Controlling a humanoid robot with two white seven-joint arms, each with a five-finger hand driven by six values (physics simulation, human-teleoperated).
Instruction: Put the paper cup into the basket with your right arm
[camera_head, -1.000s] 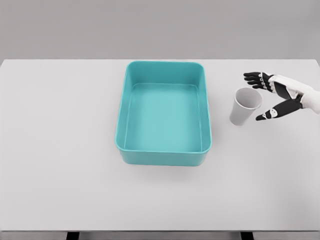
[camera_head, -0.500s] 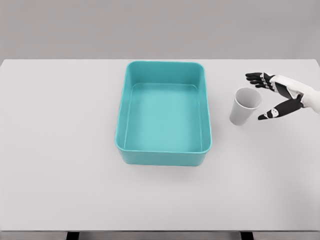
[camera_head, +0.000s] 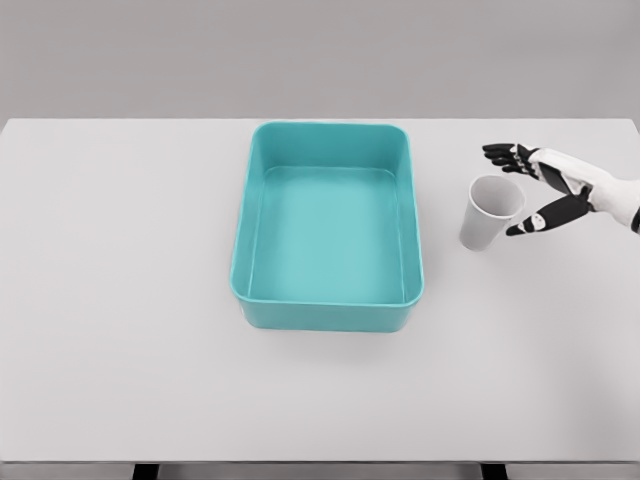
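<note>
While closing in from the right edge of the frame, right hand (camera_head: 555, 185) now sits a touch nearer the paper cup (camera_head: 489, 213) than half a second back, thumb tip almost at the rim. Fingers (camera_head: 500, 152) spread wide, bracketing the cup's right side, holding nothing; contact not confirmable. Cup unmoved: upright on the desk (camera_head: 120, 300), right of centre, just beside the teal basket (camera_head: 327, 300) but apart from its right wall. Basket empty, mid-frame. Means: approach phase only, grasp not made. Next likely needs a bit more reach, then curl around the wall. Risk: thin cup tips or skids if nudged first.
</note>
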